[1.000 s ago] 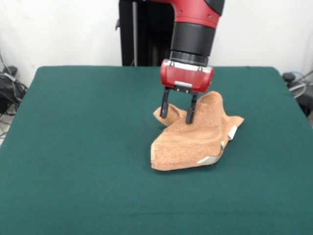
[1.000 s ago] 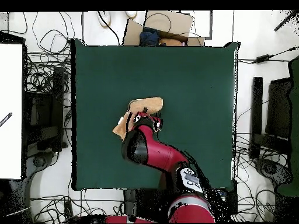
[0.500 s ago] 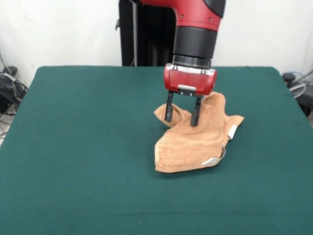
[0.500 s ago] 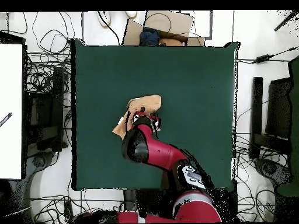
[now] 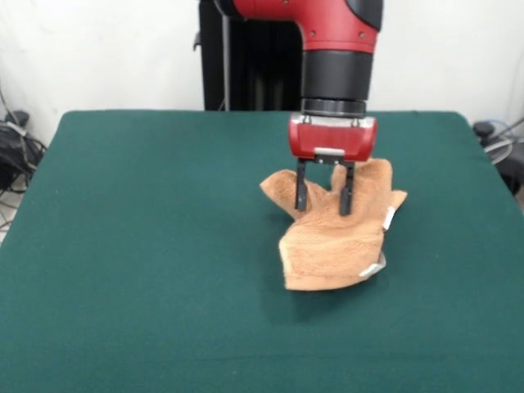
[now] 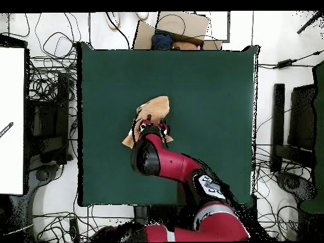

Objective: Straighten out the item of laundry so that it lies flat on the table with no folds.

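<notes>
1. Hand (image 5: pixel 323 196) points down at a tilt, its two black fingers (image 5: pixel 300 190) set apart, with a ridge of towel (image 5: pixel 332 237) rising between them; whether the cloth is pinched or only straddled cannot be told.
2. Compared with a second ago, the hand has shifted toward the front view's right, and the towel has gone with it.
3. Towel is bunched and folded, narrower than before, its near lobe now more compact; white tags (image 5: pixel 388 219) show along its right edge.
4. From overhead, the arm (image 6: pixel 166 162) covers part of the towel (image 6: pixel 154 109).
5. Towel sits near the middle of the green counter (image 5: pixel 131 246).
</notes>
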{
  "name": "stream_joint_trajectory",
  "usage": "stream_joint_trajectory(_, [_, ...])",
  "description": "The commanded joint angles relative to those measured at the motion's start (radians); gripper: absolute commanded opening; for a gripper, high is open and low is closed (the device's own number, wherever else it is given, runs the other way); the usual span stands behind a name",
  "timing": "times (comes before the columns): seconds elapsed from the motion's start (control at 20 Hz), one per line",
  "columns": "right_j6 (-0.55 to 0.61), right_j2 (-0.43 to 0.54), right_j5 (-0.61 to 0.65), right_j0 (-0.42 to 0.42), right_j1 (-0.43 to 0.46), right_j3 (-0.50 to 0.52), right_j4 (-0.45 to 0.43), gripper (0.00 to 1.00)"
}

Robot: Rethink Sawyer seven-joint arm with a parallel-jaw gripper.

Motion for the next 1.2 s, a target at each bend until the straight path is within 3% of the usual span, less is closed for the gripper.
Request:
stream_joint_trajectory(0.05, [0.242, 0.141, -0.036, -0.034, 0.021, 0.034, -0.090, 1.00])
stream_joint_trajectory(1.2, [0.237, 0.166, -0.070, -0.084, 0.053, 0.031, -0.148, 1.00])
